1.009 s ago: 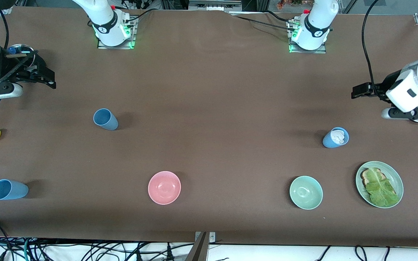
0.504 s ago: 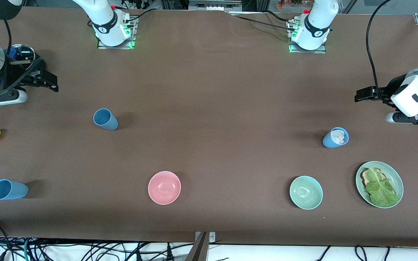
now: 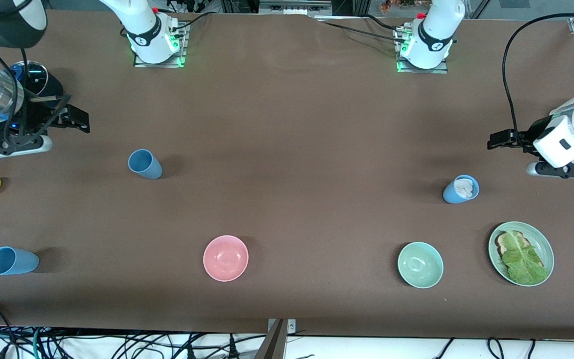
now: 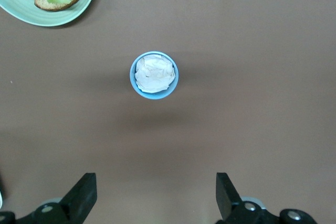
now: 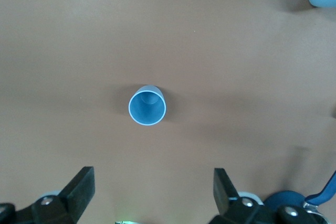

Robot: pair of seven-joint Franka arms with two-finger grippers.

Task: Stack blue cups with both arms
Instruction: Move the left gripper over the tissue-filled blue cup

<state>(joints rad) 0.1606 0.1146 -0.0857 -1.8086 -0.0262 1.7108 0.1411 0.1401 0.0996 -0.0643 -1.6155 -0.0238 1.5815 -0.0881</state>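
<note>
A: Stacking hasn't begun? The nearest blue cup (image 3: 12, 261) stands alone at eight o'clock.

B: Right. The empty cup (image 3: 145, 164) at ten and the paper-stuffed cup (image 3: 461, 189) at three stand well apart, unstacked. Right gripper (image 3: 70, 119) and left gripper (image 3: 503, 139) hover nearby, jaws wide, holding nothing.

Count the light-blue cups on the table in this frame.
3. One empty matte light-blue tapered cup toward the right arm's end; another empty one nearer the front camera at that end; a third, stuffed with crumpled white paper, toward the left arm's end. None seem hidden.
</note>
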